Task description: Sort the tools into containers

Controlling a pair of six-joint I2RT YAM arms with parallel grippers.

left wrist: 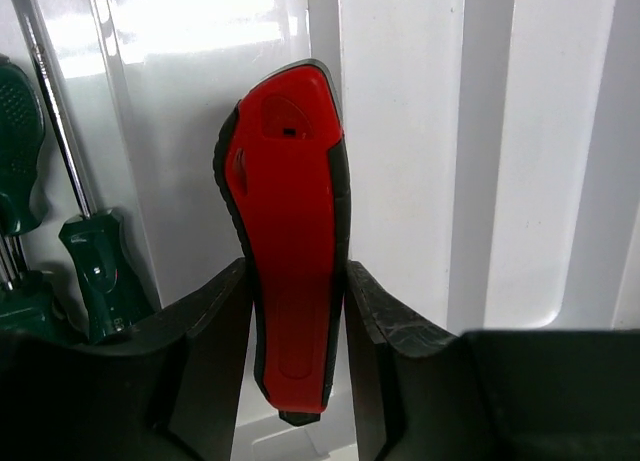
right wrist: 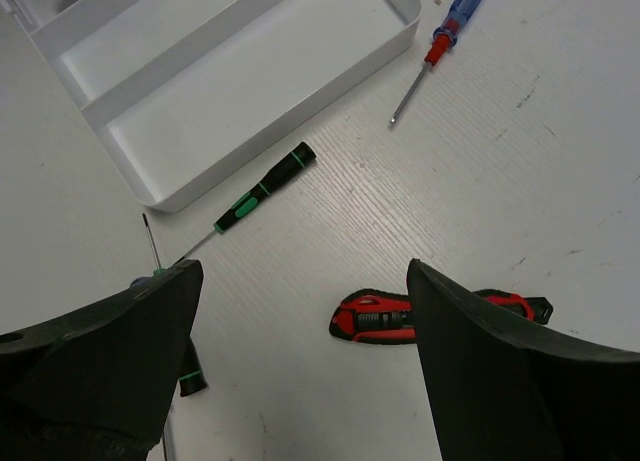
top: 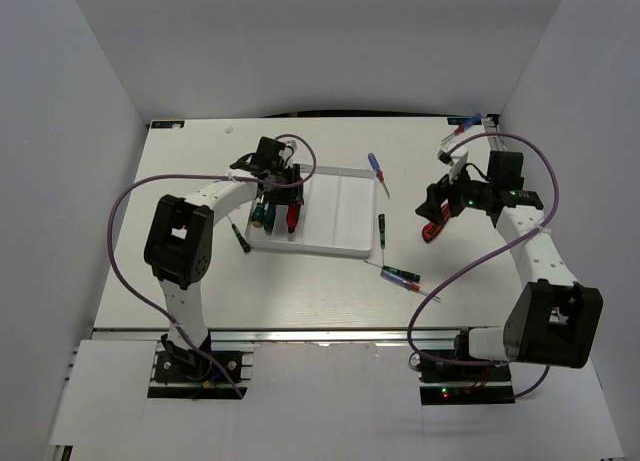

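The white tray (top: 340, 216) lies mid-table. My left gripper (top: 285, 193) is down in its left part, opening around a red-and-black handled tool (left wrist: 290, 231) that stands up between the fingers (left wrist: 215, 331) over a tray compartment (left wrist: 400, 131). Green-handled screwdrivers (left wrist: 100, 276) lie in the compartment to its left, also seen from the top (top: 260, 216). My right gripper (top: 440, 203) is open and empty (right wrist: 302, 271), hovering above a red-and-black utility knife (right wrist: 400, 317) on the table, right of the tray (right wrist: 300, 131).
Loose on the table: a blue-handled screwdriver (top: 378, 173), a black-and-green precision driver (top: 382, 229), two thin drivers (top: 405, 278) in front of the tray, and a dark driver (top: 241, 237) left of it. Small items lie at the back right (top: 465, 126).
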